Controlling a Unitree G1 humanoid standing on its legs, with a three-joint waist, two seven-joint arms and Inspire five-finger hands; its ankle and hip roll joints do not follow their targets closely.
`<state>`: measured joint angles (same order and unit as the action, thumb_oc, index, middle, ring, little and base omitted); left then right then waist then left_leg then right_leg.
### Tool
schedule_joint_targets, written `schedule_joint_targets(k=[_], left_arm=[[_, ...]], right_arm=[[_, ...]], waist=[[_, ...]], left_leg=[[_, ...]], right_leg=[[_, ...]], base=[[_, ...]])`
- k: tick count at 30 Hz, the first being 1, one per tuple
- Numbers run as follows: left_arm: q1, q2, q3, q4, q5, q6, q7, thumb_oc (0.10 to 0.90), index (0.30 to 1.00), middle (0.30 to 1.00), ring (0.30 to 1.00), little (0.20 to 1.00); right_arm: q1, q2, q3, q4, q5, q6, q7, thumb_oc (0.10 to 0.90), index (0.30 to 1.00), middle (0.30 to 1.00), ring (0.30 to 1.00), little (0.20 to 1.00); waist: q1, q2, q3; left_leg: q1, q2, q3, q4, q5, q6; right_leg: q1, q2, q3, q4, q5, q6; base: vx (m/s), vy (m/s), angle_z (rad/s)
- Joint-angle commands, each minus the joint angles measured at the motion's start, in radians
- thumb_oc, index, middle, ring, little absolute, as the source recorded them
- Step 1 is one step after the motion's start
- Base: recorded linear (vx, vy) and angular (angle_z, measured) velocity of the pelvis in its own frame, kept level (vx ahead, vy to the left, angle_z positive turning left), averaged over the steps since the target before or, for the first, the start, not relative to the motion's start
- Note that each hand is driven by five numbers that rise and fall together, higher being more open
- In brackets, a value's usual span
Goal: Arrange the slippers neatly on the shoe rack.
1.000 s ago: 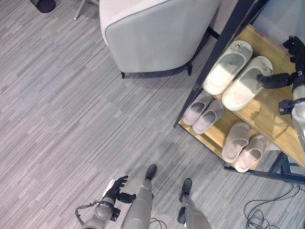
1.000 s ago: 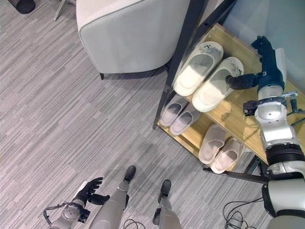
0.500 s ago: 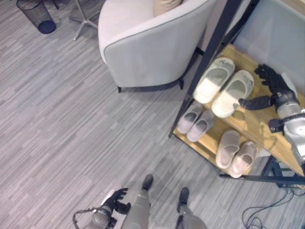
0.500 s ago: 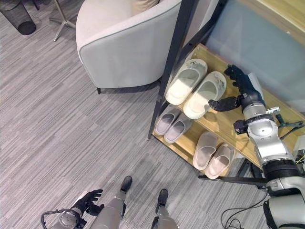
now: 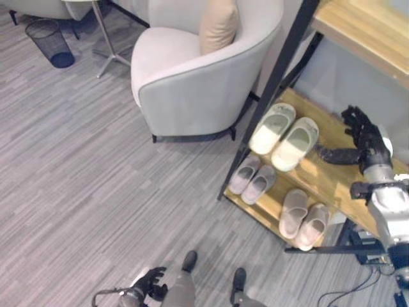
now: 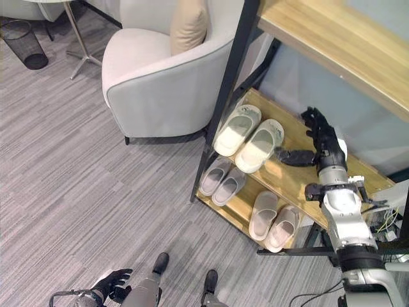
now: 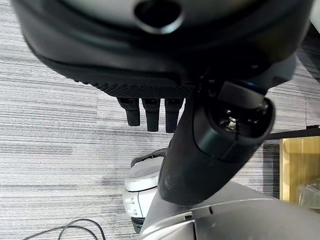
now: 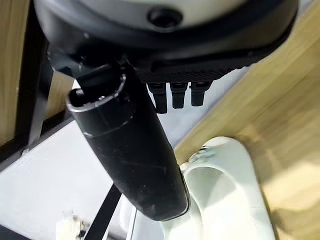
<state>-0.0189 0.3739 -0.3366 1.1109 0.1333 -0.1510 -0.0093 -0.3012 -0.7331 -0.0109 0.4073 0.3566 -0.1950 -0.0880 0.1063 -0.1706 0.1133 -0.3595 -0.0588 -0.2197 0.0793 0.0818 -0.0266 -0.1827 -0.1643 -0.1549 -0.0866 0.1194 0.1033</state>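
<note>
Apparently the placing is nearly finished: the white slippers [image 5: 284, 135] lie paired at centre right on the shoe rack's [image 5: 332, 182] middle shelf, with grey slippers [image 5: 253, 180] and beige slippers [image 5: 302, 219] paired below. Next, judge whether any pair needs straightening. Right hand [image 6: 317, 139] hovers just beside the white pair, fingers spread, holding nothing; left hand [image 5: 148, 281], lower left, hangs relaxed and empty.

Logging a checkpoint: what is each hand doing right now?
Left hand: open, holding nothing, low beside the floor.
Right hand: open, holding nothing, beside the white slippers.
</note>
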Motion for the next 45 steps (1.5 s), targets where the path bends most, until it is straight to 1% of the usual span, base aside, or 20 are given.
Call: schedule_joint_targets(k=[1, 6, 9, 11, 12, 13, 14, 18, 20, 26, 31, 36, 38, 39, 40, 42, 43, 45], left_arm=[[0.037, -0.084, -0.001, 0.061, 0.026, -0.014, -0.024, 0.800, 0.900, 0.900, 0.900, 0.900], [0.042, -0.092, 0.023, 0.085, 0.037, -0.011, -0.022, 0.800, 0.900, 0.900, 0.900, 0.900], [0.050, -0.104, 0.050, 0.109, 0.043, -0.006, -0.017, 0.800, 0.900, 0.900, 0.900, 0.900], [0.055, -0.109, 0.060, 0.116, 0.043, -0.007, -0.017, 0.800, 0.900, 0.900, 0.900, 0.900], [0.061, -0.116, 0.069, 0.119, 0.043, -0.008, -0.015, 0.800, 0.900, 0.900, 0.900, 0.900], [0.061, -0.116, 0.068, 0.119, 0.043, -0.008, -0.015, 0.800, 0.900, 0.900, 0.900, 0.900], [0.061, -0.125, 0.083, 0.126, 0.038, -0.007, -0.012, 0.800, 0.900, 0.900, 0.900, 0.900], [0.065, -0.132, 0.106, 0.129, 0.024, -0.007, -0.008, 0.800, 0.900, 0.900, 0.900, 0.900], [0.062, -0.137, 0.115, 0.131, 0.015, -0.008, -0.003, 0.800, 0.900, 0.900, 0.900, 0.900], [0.049, -0.151, 0.114, 0.130, 0.019, -0.012, 0.009, 0.800, 0.900, 0.900, 0.900, 0.900], [0.047, -0.167, 0.129, 0.115, 0.002, -0.018, 0.017, 0.800, 0.900, 0.900, 0.900, 0.900], [0.051, -0.172, 0.132, 0.095, -0.011, -0.022, 0.025, 0.800, 0.900, 0.900, 0.900, 0.900], [0.054, -0.170, 0.129, 0.078, -0.007, -0.027, 0.032, 0.800, 0.900, 0.900, 0.900, 0.900], [0.056, -0.169, 0.123, 0.061, -0.007, -0.030, 0.033, 0.800, 0.900, 0.900, 0.900, 0.900], [0.059, -0.168, 0.117, 0.047, -0.010, -0.033, 0.035, 0.800, 0.900, 0.900, 0.900, 0.900], [0.066, -0.166, 0.106, 0.019, -0.011, -0.037, 0.036, 0.800, 0.900, 0.900, 0.900, 0.900], [0.070, -0.161, 0.100, -0.005, -0.013, -0.039, 0.035, 0.800, 0.900, 0.900, 0.900, 0.900], [0.080, -0.157, 0.091, -0.026, -0.005, -0.041, 0.039, 0.800, 0.900, 0.900, 0.900, 0.900]], right_arm=[[0.012, -0.017, -0.155, -0.117, -0.015, -0.105, -0.067, 0.800, 0.900, 0.900, 0.900, 0.900], [0.090, 0.024, -0.203, -0.201, -0.028, -0.109, -0.057, 0.800, 0.900, 0.900, 0.900, 0.900], [0.150, 0.059, -0.233, -0.255, -0.029, -0.113, -0.040, 0.800, 0.900, 0.900, 0.900, 0.900], [0.174, 0.069, -0.242, -0.269, -0.029, -0.113, -0.028, 0.800, 0.900, 0.900, 0.900, 0.900], [0.194, 0.079, -0.251, -0.292, -0.028, -0.113, -0.021, 0.800, 0.900, 0.900, 0.900, 0.900], [0.195, 0.080, -0.252, -0.294, -0.028, -0.112, -0.021, 0.800, 0.900, 0.900, 0.900, 0.900], [0.225, 0.087, -0.267, -0.329, -0.028, -0.114, -0.011, 0.800, 0.900, 0.900, 0.900, 0.900], [0.262, 0.108, -0.288, -0.352, -0.006, -0.119, 0.007, 0.800, 0.900, 0.900, 0.900, 0.900], [0.287, 0.125, -0.291, -0.361, -0.005, -0.115, 0.015, 0.800, 0.900, 0.900, 0.900, 0.900], [0.324, 0.151, -0.285, -0.366, -0.035, -0.107, 0.013, 0.800, 0.900, 0.900, 0.900, 0.900], [0.388, 0.187, -0.258, -0.384, -0.124, -0.084, 0.026, 0.800, 0.900, 0.900, 0.900, 0.900], [0.442, 0.258, -0.245, -0.362, -0.123, -0.075, 0.032, 0.800, 0.900, 0.900, 0.900, 0.900], [0.463, 0.275, -0.248, -0.349, -0.138, -0.071, 0.024, 0.800, 0.900, 0.900, 0.900, 0.900], [0.470, 0.285, -0.251, -0.336, -0.146, -0.069, 0.016, 0.800, 0.900, 0.900, 0.900, 0.900], [0.474, 0.296, -0.252, -0.323, -0.146, -0.069, 0.009, 0.800, 0.900, 0.900, 0.900, 0.900], [0.477, 0.317, -0.256, -0.298, -0.145, -0.066, -0.007, 0.800, 0.900, 0.900, 0.900, 0.900], [0.479, 0.324, -0.255, -0.286, -0.150, -0.068, -0.015, 0.800, 0.900, 0.900, 0.900, 0.900], [0.471, 0.335, -0.249, -0.263, -0.159, -0.065, -0.026, 0.800, 0.900, 0.900, 0.900, 0.900]], waist=[[-0.021, 0.033, -0.076], [-0.032, 0.041, -0.096], [-0.048, 0.056, -0.116], [-0.054, 0.061, -0.123], [-0.060, 0.069, -0.127], [-0.059, 0.069, -0.127], [-0.068, 0.076, -0.134], [-0.072, 0.083, -0.145], [-0.081, 0.093, -0.151], [-0.096, 0.108, -0.162], [-0.112, 0.116, -0.168], [-0.126, 0.124, -0.162], [-0.134, 0.126, -0.157], [-0.139, 0.127, -0.154], [-0.143, 0.129, -0.150], [-0.148, 0.133, -0.139], [-0.152, 0.138, -0.126], [-0.157, 0.144, -0.100]], left_leg=[[0.187, 0.051, -0.002, -0.139, -0.110, 0.013], [0.226, 0.054, 0.011, -0.140, -0.118, 0.016], [0.262, 0.057, 0.027, -0.139, -0.126, 0.021], [0.281, 0.058, 0.035, -0.141, -0.129, 0.023], [0.293, 0.059, 0.043, -0.143, -0.129, 0.024], [0.295, 0.059, 0.044, -0.143, -0.128, 0.024], [0.308, 0.060, 0.051, -0.146, -0.127, 0.024], [0.326, 0.059, 0.058, -0.155, -0.126, 0.025], [0.334, 0.057, 0.065, -0.158, -0.122, 0.027], [0.346, 0.050, 0.071, -0.164, -0.117, 0.028], [0.361, 0.046, 0.078, -0.161, -0.126, 0.032], [0.376, 0.034, 0.090, -0.151, -0.134, 0.038], [0.380, 0.022, 0.091, -0.139, -0.146, 0.042], [0.376, 0.010, 0.091, -0.127, -0.147, 0.047], [0.386, 0.004, 0.092, -0.117, -0.163, 0.051], [0.391, -0.013, 0.094, -0.092, -0.179, 0.060], [0.393, -0.023, 0.097, -0.074, -0.189, 0.067], [0.400, -0.032, 0.104, -0.054, -0.200, 0.080]], right_leg=[[0.105, -0.034, -0.018, 0.014, -0.063, 0.080], [0.131, -0.035, -0.010, 0.024, -0.070, 0.078], [0.150, -0.037, 0.000, 0.034, -0.073, 0.076], [0.159, -0.037, 0.007, 0.035, -0.075, 0.074], [0.164, -0.037, 0.013, 0.038, -0.076, 0.074], [0.165, -0.037, 0.014, 0.038, -0.076, 0.074], [0.172, -0.039, 0.017, 0.038, -0.076, 0.073], [0.184, -0.039, 0.017, 0.034, -0.077, 0.072], [0.186, -0.041, 0.020, 0.040, -0.081, 0.070], [0.189, -0.043, 0.021, 0.057, -0.093, 0.065], [0.194, -0.046, 0.035, 0.059, -0.093, 0.065], [0.199, -0.058, 0.044, 0.070, -0.086, 0.068], [0.202, -0.069, 0.049, 0.081, -0.077, 0.073], [0.198, -0.079, 0.052, 0.089, -0.062, 0.077], [0.205, -0.087, 0.055, 0.101, -0.064, 0.080], [0.203, -0.103, 0.061, 0.133, -0.054, 0.084], [0.194, -0.112, 0.066, 0.164, -0.055, 0.087], [0.161, -0.118, 0.086, 0.248, -0.054, 0.079]], base=[[0.03, 0.042, 0.01], [0.01, 0.031, -0.09], [-0.01, 0.029, -0.10], [-0.02, 0.015, -0.20], [-0.02, 0.014, -0.25], [-0.04, 0.016, -0.20], [-0.04, 0.005, -0.09], [-0.03, -0.013, -0.14], [-0.07, -0.022, -0.05], [-0.04, -0.011, -0.03], [-0.01, -0.002, -0.05], [-0.01, 0.044, -0.08], [-0.01, 0.086, -0.03], [0.01, 0.104, 0.01], [0.01, 0.127, 0.02], [0.02, 0.134, 0.02], [-0.01, 0.156, 0.02], [-0.07, 0.181, -0.03]])
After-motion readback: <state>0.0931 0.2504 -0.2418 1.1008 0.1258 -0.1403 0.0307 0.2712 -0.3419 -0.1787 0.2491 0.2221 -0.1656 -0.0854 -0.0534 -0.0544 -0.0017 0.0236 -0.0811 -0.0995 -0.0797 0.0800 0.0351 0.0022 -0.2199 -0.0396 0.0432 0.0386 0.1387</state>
